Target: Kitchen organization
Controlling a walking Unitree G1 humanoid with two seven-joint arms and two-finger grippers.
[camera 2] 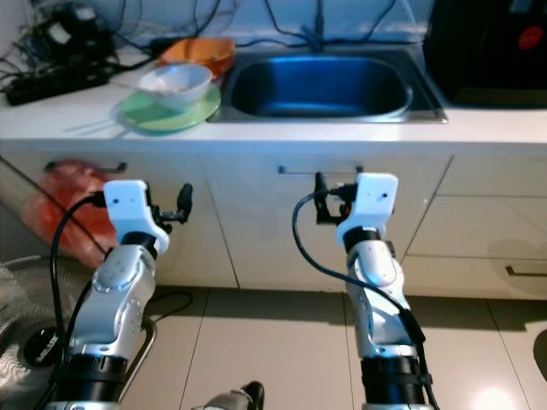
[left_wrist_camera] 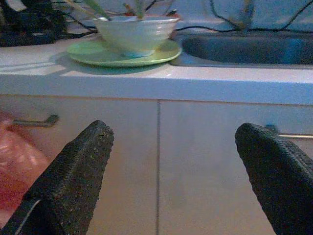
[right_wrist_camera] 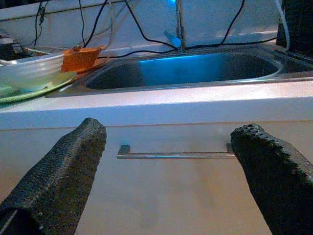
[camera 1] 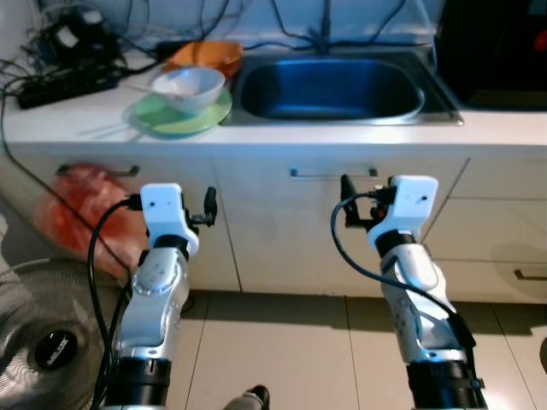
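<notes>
We are facing the sink (camera 1: 329,90), holding both arms up before the cabinet below it. The left gripper (left_wrist_camera: 171,161) and right gripper (right_wrist_camera: 171,161) are gaping wide and carrying nothing. Left of the sink, a white bowl (camera 1: 188,85) is sitting on a green plate (camera 1: 175,120). We are risking a knock against the counter edge if we reach low.

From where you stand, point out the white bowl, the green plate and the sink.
white bowl (camera 1: 190,85), left eye view, on its outer side wall.
green plate (camera 1: 152,120), left eye view, on the bare rim left of the bowl.
sink (camera 1: 329,107), left eye view, on the basin's bare front wall.
</notes>
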